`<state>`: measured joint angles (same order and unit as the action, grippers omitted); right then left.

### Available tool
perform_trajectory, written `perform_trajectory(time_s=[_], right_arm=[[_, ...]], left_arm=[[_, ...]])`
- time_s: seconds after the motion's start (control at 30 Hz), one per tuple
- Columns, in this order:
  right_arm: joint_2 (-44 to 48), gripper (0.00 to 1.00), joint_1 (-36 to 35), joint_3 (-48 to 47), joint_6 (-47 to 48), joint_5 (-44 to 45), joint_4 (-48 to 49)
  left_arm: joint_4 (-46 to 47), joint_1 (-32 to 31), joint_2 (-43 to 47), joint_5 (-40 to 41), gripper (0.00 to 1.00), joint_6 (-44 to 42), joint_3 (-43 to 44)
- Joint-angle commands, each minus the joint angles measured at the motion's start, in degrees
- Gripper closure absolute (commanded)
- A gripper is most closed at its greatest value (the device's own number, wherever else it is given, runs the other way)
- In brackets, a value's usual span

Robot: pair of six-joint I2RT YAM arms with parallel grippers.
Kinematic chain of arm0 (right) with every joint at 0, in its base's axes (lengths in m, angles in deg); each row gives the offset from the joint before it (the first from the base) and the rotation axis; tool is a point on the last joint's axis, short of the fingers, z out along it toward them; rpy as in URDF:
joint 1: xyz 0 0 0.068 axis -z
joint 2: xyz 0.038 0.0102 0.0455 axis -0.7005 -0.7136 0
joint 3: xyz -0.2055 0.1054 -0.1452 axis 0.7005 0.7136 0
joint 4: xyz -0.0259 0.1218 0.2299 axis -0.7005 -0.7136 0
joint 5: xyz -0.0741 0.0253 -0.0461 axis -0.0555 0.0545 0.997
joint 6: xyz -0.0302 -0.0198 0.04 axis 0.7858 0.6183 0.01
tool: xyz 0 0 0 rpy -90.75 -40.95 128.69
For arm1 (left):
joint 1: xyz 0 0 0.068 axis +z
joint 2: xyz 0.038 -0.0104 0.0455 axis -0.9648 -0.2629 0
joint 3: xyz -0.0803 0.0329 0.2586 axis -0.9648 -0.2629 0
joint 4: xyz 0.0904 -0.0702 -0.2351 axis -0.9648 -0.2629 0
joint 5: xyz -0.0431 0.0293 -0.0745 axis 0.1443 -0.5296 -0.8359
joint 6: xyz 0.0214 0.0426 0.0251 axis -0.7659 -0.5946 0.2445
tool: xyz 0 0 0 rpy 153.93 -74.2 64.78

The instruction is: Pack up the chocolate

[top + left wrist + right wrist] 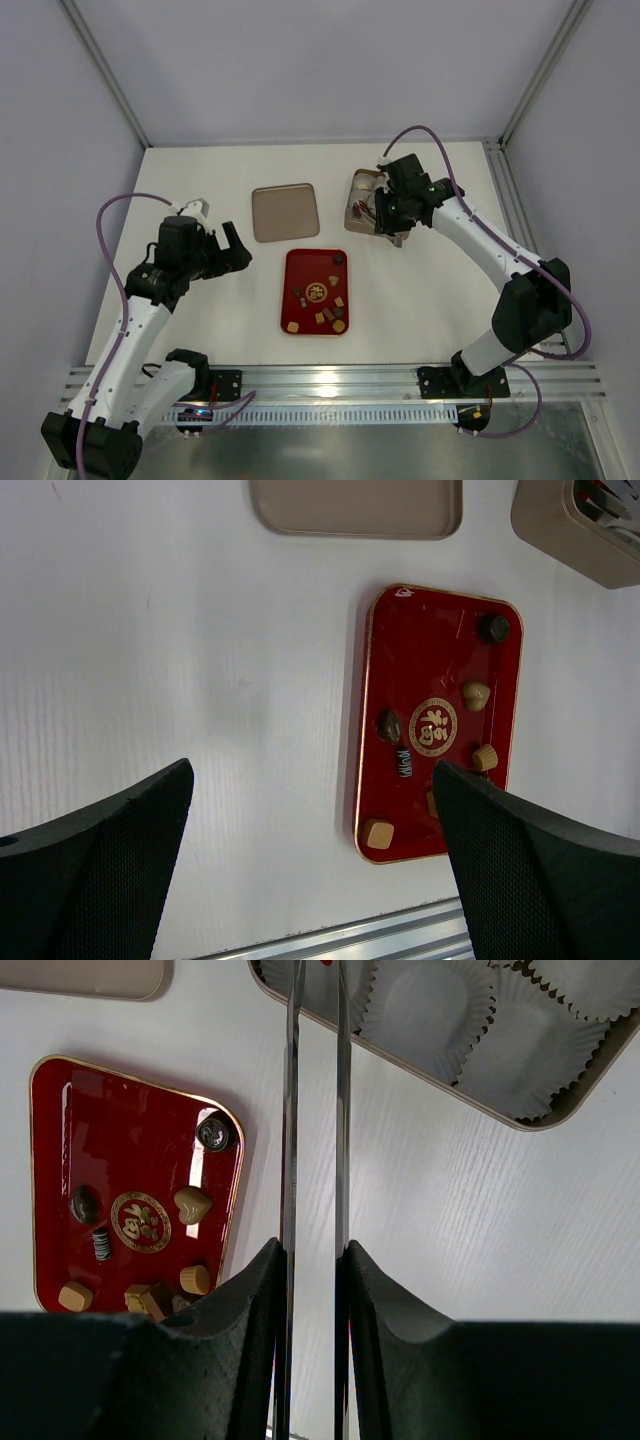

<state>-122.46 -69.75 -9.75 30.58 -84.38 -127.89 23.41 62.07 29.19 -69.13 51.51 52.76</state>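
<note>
White counter (200,170) fills the floor of a pale-walled enclosure framed with metal rails. On it the chocolate (476,694) lies as small loose pieces on a red tray (430,640) with a gold rim and a gold emblem at its centre; dark round ones, tan squares, a tan heart and one striped piece are scattered across it, most of them apart, a few bunched at the end nearest the arms. Beyond the tray's far end sits a flat tan lid (355,505); to that lid's right stands a tan box (560,535) lined with white crinkled paper cups (425,1005). The right fingers (230,1350) are clenched on a pair of metal tongs (290,1110) – the two thin blades run close together up over the box's near rim, and their tips pass out of the wrist view. The left fingers (110,860) are spread wide and released, grasping nothing – they hang over bare counter just left of the red tray.
</note>
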Motion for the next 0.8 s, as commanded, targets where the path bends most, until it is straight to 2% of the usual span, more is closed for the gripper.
perform_trajectory(time_s=[0.0, 0.77], right_arm=[[0.24, 0.69, 0.49, -1.65, 0.51, -0.64, 2.13], [-0.28, 0.64, 0.67, -1.56, 0.77, -1.16, 1.95]], left_arm=[[0.72, -0.14, 0.21, 0.66, 0.0, 0.25, 0.07], [0.72, -0.14, 0.21, 0.58, 0.0, 0.25, 0.07]])
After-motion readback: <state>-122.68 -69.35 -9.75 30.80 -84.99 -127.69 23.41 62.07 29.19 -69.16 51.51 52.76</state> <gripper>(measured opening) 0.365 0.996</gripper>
